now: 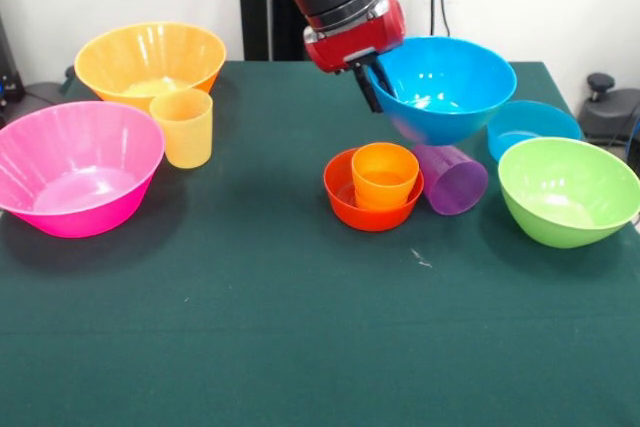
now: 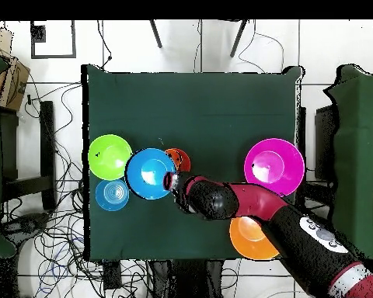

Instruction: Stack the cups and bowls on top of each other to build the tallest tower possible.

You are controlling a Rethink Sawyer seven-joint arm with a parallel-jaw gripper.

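Fingers of the gripper pinch the near rim of the medium blue bowl, holding it in the air, tilted, above the purple cup lying on its side. Just beside that cup stands the tower: orange cup inside the small red-orange bowl. Behind the lime green bowl, the small blue bowl is half hidden. Well apart sit the pink bowl, yellow bowl and yellow-orange cup. No writing is readable anywhere.

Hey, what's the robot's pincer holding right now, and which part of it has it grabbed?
The pincer holds the medium blue bowl by its rim, on the side nearest the arm, lifted above the table.
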